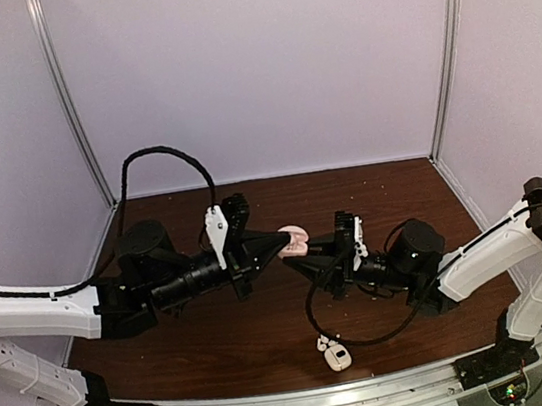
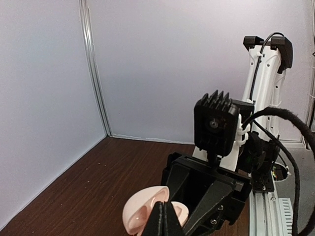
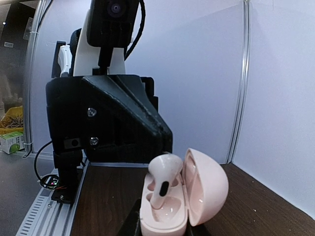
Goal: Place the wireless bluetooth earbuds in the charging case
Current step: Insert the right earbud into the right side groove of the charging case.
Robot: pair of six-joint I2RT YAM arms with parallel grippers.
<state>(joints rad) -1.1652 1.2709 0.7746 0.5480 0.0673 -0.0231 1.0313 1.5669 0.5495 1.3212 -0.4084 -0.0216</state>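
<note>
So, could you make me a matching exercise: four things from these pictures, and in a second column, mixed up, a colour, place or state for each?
1 pink case
2 earbud
3 small white object
4 table

a dark brown
b lying near the table's front edge
c lid open
d stem down in the case

Pairs: 1-c, 2-d, 3-b, 4-a

Left hand [image 1: 281,246] blocks pink case [image 1: 296,239]; room seemingly above.
</note>
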